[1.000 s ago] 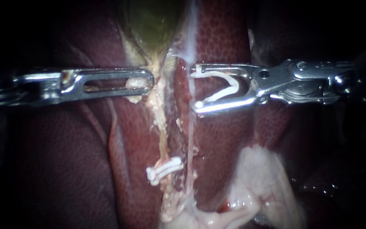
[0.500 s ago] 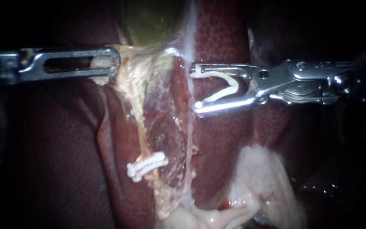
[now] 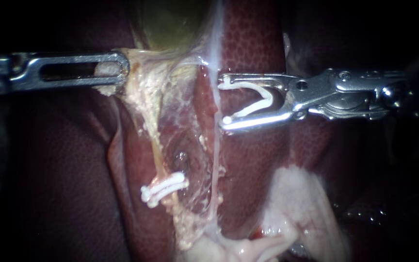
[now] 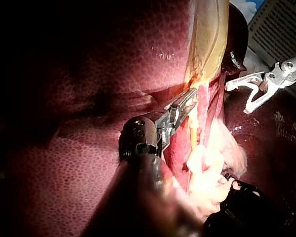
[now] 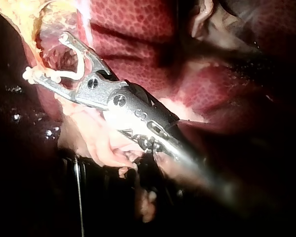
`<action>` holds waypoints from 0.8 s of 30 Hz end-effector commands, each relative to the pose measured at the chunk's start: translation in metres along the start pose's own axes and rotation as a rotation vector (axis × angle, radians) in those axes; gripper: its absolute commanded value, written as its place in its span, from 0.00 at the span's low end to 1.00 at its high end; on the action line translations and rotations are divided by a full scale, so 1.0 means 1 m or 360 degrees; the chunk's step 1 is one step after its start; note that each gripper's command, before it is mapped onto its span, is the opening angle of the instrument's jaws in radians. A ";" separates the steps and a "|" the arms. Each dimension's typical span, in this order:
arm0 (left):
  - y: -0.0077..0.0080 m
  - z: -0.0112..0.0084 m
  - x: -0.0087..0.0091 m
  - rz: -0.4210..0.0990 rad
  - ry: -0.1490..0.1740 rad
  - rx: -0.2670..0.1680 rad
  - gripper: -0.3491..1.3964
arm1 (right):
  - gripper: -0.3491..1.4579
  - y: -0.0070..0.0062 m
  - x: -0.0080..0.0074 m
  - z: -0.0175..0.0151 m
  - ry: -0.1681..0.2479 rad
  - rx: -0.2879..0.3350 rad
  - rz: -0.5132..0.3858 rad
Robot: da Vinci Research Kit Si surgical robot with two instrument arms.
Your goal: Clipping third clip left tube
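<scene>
My left instrument [image 3: 120,68] comes in from the left with slotted jaws shut on pale tissue at the gallbladder [image 3: 170,24] neck, holding it stretched leftward. The yellowish left tube [image 3: 155,140] runs down from that tissue to two white clips [image 3: 164,188] closed across it. My right instrument [image 3: 222,101] comes in from the right and carries an open white clip [image 3: 255,99] between its wide-apart jaws. It lies beside the thin pale right tube [image 3: 215,145], apart from the left tube. The left wrist view shows my left instrument [image 4: 190,96] on the tissue. The right wrist view shows my right instrument [image 5: 45,55] with its clip [image 5: 69,74].
Dark red liver [image 3: 253,39] surrounds the field on both sides. A thin membrane [image 3: 190,121] with a small dark hollow spans between the two tubes. Pale fatty tissue [image 3: 301,204] bulges at the lower right.
My left instrument has pulled its tissue up and to the left, spreading the membrane and drawing the left tube and its clips leftward. My right instrument has stayed still.
</scene>
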 end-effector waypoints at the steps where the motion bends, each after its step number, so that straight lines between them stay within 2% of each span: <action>1: 0.0000 0.0000 0.0000 0.0000 0.0000 0.0000 0.11 | 0.52 0.0000 -0.0001 0.0001 0.0001 0.0000 -0.0003; 4: 0.0000 0.0000 0.0000 0.0000 0.0000 0.0000 0.11 | 0.52 -0.0001 -0.0008 0.0008 0.0005 -0.0005 -0.0012; 7: 0.0000 0.0000 0.0000 0.0000 0.0000 0.0000 0.11 | 0.52 -0.0003 -0.0021 0.0020 0.0011 0.0011 -0.0030; 14: 0.0000 -0.0001 0.0001 0.0001 0.0000 0.0000 0.11 | 0.52 -0.0004 -0.0060 0.0056 0.0032 0.0049 0.0015; 21: -0.0001 -0.0002 0.0001 0.0000 -0.0001 -0.0001 0.11 | 0.52 -0.0008 -0.0091 0.0092 0.0057 0.0091 0.0051; 24: -0.0002 -0.0002 0.0001 0.0000 -0.0001 -0.0002 0.11 | 0.52 -0.0008 -0.0102 0.0104 0.0049 0.0104 0.0057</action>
